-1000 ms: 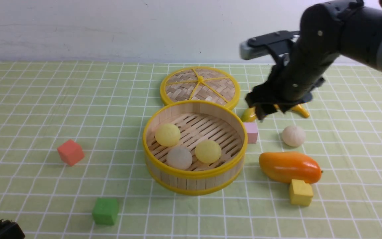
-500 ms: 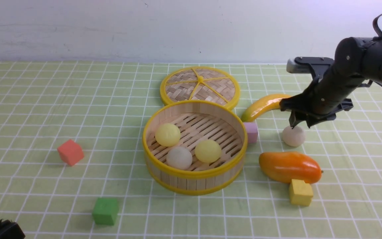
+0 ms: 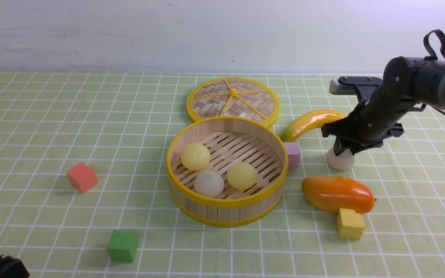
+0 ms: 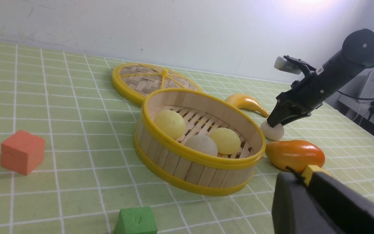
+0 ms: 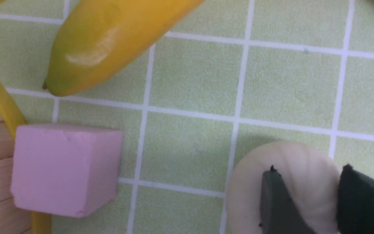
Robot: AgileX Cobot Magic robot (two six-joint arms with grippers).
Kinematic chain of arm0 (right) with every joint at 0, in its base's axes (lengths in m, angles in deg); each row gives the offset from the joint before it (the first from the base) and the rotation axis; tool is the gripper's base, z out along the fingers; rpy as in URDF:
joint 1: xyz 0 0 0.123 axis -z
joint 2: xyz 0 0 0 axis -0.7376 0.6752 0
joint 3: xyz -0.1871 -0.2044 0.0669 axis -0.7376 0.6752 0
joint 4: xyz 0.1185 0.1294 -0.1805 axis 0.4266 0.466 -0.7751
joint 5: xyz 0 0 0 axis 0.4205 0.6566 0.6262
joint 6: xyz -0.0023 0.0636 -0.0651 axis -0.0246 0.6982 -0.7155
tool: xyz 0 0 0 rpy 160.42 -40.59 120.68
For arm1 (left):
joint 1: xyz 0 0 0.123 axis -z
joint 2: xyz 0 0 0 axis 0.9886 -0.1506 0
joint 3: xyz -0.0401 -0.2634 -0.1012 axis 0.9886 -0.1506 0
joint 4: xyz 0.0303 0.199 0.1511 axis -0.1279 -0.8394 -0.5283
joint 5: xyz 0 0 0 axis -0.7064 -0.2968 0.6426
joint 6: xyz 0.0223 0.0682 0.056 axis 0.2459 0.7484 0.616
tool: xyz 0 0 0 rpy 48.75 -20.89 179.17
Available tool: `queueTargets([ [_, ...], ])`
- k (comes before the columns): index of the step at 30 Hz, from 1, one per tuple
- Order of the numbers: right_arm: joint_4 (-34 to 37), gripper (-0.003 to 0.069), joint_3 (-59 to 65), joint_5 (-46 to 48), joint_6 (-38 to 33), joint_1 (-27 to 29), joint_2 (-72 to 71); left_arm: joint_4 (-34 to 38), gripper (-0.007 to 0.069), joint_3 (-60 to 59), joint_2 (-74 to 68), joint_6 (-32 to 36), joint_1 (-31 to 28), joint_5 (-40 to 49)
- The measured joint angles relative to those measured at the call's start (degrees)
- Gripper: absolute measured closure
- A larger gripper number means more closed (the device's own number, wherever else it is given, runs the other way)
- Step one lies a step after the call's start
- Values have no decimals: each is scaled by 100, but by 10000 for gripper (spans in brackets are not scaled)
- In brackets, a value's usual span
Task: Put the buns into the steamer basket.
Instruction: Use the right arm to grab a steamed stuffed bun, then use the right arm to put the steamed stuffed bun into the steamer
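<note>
Right wrist view: right gripper [image 5: 309, 170] has fingers apart astride the off-white bun [image 5: 291, 159] (left gripper [image 4: 299, 183] unclear).

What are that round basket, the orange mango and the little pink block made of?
The steamer basket: looks like bamboo or light wood strips, matte with visible grain; yellow rims probably plastic. The mango: likely hard plastic, glossy with bright highlights. The pink cube: possibly foam or painted wood, matte, slightly uneven faces.

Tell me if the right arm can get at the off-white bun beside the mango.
Probably yes. The right tool is down on that bun, straddling its top. The banana and mango lie apart from it, leaving the way free.
</note>
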Motion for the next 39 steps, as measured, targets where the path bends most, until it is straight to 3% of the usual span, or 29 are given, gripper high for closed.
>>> queueTargets([
  [2,0,449,0,0,-36,0,0,0,557,0,0,0,0,0],
  [5,6,612,0,30,-240,0,0,0,552,0,0,0,0,0],
  [7,45,645,0,99,-306,0,-45,0,550,0,0,0,0,0],
  [15,1167,645,0,531,-1070,-112,-880,0,545,0,0,0,0,0],
  [19,2507,645,0,464,-1903,-493,-1208,0,540,0,0,0,0,0],
  [23,3112,645,0,191,-2241,-799,-1078,0,536,0,0,0,0,0],
  [27,3672,636,0,-440,-2535,-1185,-580,0,533,0,0,0,0,0],
  [32,3775,600,0,-1051,-2707,-1465,-56,0,531,0,0,0,0,0],
  [37,3775,446,6,-1328,-2726,-1537,211,0,522,0,0,0,0,0],
  [38,3766,375,6,-1340,-2726,-1537,211,0,522,0,0,0,0,0],
  [39,3760,365,6,-1333,-2726,-1537,205,0,522,0,0,0,0,0],
])
